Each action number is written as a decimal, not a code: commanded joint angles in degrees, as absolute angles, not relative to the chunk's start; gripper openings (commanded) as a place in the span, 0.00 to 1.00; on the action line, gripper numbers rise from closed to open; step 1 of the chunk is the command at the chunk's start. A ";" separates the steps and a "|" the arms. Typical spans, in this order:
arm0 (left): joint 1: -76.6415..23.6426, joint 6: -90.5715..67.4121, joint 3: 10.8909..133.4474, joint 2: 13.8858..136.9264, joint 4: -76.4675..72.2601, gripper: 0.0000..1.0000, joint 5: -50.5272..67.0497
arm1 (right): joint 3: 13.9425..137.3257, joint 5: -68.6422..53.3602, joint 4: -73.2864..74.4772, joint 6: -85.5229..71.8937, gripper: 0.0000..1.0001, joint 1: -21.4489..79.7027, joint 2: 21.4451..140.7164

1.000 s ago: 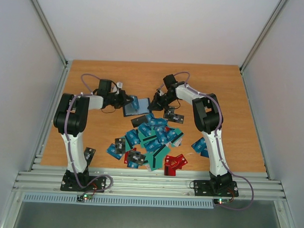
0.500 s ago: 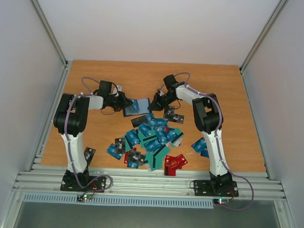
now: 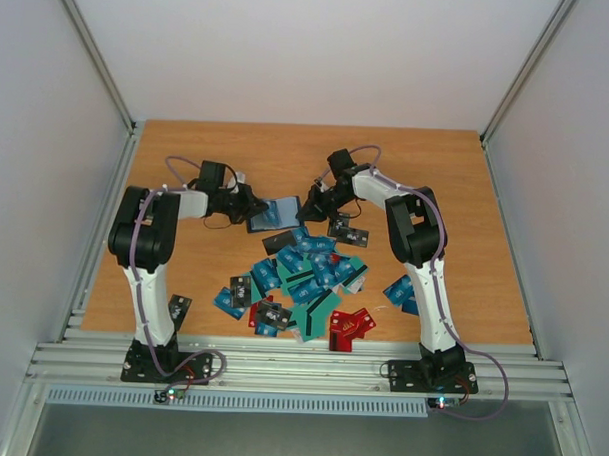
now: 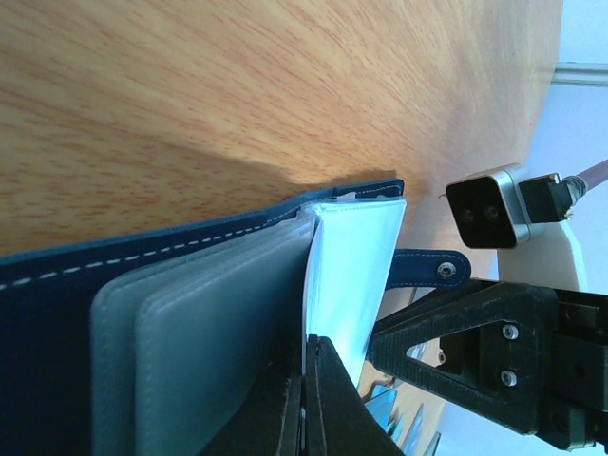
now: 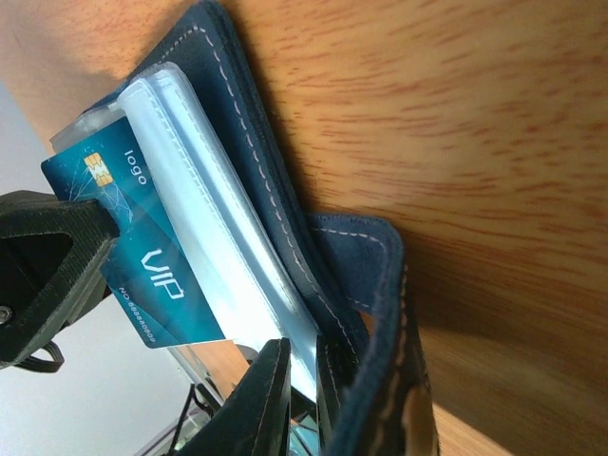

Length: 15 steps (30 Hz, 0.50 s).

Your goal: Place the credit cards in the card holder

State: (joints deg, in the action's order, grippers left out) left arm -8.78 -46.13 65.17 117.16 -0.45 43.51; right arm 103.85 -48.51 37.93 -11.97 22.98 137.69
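Card holder (image 3: 277, 212) lies open on the worktop (image 3: 436, 183), directly between the two tools, navy cover down, clear sleeves (image 5: 204, 180) fanned up.

Left tool (image 4: 306, 375): fingers pressed together, pinching a teal card (image 5: 142, 252) at the edge near its chip. The card stands tilted up from the sleeves; cannot tell whether any of it is inside a pocket.

Right tool (image 5: 302, 380): nearly closed, nipping the sleeves' edge, one finger against the cover's folded flap. The strap (image 4: 427, 269) with its snap sticks out beside this tool's body, which sits close opposite the left tool.

Loose cards (image 3: 308, 273) are heaped behind both tools, toward the arm bases: blue, teal, black. Red cards (image 3: 349, 325) lie at the heap's near edge. Two blue cards (image 3: 400, 289) sit beside the right arm, one dark card (image 3: 179, 308) beside the left arm.
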 commanded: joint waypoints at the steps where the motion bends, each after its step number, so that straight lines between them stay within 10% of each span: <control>1: -9.32 -48.38 66.53 119.17 0.63 0.00 45.49 | 102.29 -46.85 38.81 -13.04 0.10 23.38 140.01; 15: -9.82 -46.46 69.04 121.62 1.18 0.00 47.77 | 101.86 -47.13 38.23 -13.25 0.10 23.38 139.76</control>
State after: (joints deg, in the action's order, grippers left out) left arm -8.73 -47.88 67.33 119.42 -0.30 46.39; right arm 103.33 -49.28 37.10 -12.80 22.81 137.69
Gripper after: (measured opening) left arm 0.024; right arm 0.104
